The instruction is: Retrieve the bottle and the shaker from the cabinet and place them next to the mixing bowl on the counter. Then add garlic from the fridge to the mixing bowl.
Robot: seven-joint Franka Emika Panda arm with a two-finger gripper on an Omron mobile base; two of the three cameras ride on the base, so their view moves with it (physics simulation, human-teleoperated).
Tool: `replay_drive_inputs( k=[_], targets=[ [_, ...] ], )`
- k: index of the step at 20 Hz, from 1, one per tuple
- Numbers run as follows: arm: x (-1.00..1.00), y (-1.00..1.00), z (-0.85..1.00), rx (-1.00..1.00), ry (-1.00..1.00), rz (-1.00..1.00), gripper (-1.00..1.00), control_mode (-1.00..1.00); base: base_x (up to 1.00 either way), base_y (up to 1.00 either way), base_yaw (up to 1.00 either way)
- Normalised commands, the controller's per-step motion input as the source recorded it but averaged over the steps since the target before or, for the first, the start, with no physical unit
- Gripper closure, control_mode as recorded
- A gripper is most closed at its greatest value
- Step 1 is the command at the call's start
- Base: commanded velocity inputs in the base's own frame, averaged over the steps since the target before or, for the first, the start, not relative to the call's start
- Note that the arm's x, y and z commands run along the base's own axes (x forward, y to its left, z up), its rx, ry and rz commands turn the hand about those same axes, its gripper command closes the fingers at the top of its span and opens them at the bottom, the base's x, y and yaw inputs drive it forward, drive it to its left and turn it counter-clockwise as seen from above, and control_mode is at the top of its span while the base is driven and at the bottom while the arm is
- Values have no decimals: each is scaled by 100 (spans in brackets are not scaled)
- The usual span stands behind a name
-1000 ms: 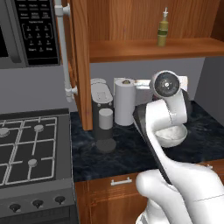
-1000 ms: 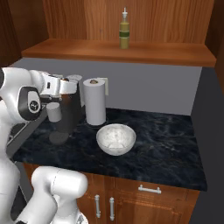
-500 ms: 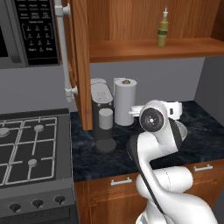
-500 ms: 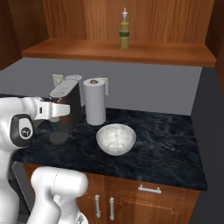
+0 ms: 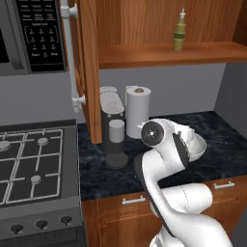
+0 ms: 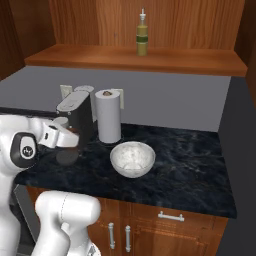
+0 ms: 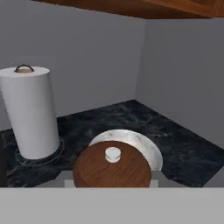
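Hand view: a brown-topped shaker (image 7: 112, 168) with a white knob sits at the jaws, apparently pinched, short of the mixing bowl (image 7: 144, 146) on the table (image 7: 183, 144). Right base view: the bottle (image 6: 142, 40) stands on the cabinet shelf (image 6: 200, 61); paper towel roll (image 6: 108, 116) behind the bowl.

The paper towel roll (image 7: 30, 111) stands ahead-left of the hand, the mixing bowl (image 7: 131, 142) just beyond it; bare table (image 7: 183, 144) lies open to the right, toward the wall.

Glossy white arm (image 5: 166, 159) of rounded, bulbous segments, with dark bands at the joints and a round dark cap (image 6: 24, 149) bearing a small white mark.
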Motion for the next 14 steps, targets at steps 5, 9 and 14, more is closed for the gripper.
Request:
replay_drive_inputs(
  k=[5,9,14],
  targets=[
    [33,-1,-95,27,0,-31,100,-100,0,0,0],
    [40,0,-77,8,-6,-25,100,-100,0,0,0],
    [12,0,-36,-1,-3,-4,100,-100,0,0,0]
  ],
)
